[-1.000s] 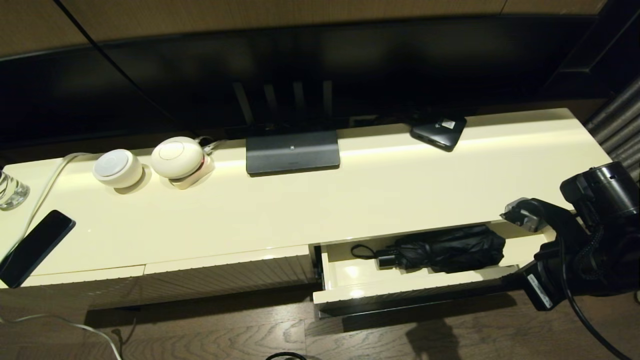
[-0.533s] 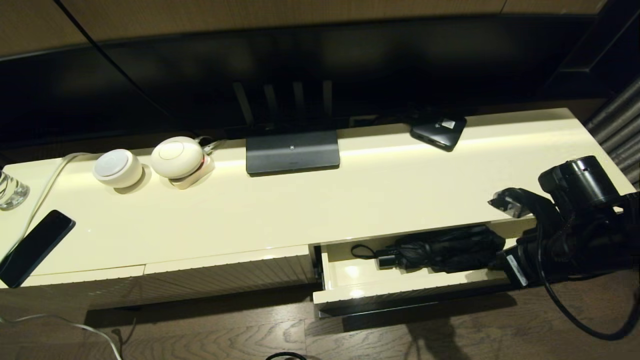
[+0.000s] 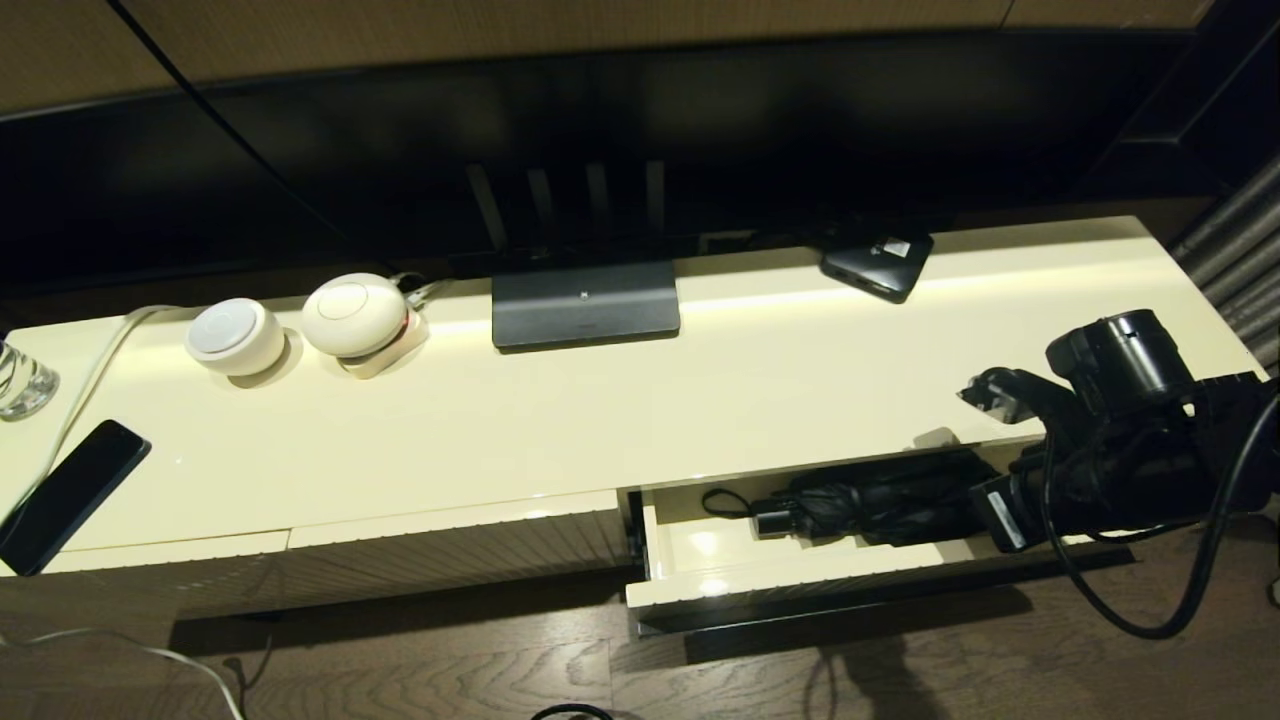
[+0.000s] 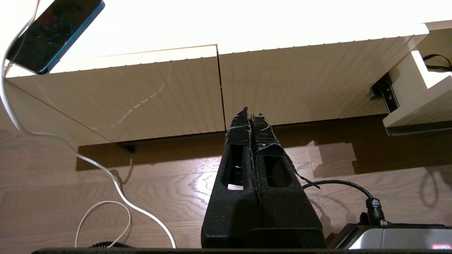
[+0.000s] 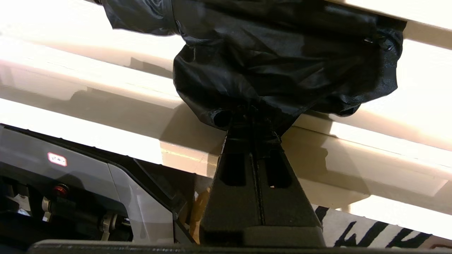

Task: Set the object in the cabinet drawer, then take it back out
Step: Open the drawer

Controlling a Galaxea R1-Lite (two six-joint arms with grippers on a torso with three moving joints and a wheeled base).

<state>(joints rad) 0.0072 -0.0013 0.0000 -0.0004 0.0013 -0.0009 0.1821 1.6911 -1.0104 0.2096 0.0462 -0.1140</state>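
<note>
Head view: umbrella (image 3: 880, 500) seemingly lies along drawer's (image 3: 800, 578) middle.

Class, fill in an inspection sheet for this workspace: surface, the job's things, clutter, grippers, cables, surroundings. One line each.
Surface: cream cabinet top, glossy.
Job's things: umbrella lies inside the open drawer, handle toward the robot's left.
Clutter: phone, glass, two white round devices, black box, router.
Grippers: right gripper shut, tips at the umbrella's fabric end; left gripper shut, low before the closed fronts.
Cables: white cable on the cabinet top; another on the floor.
Surroundings: wood floor, TV above.
</note>
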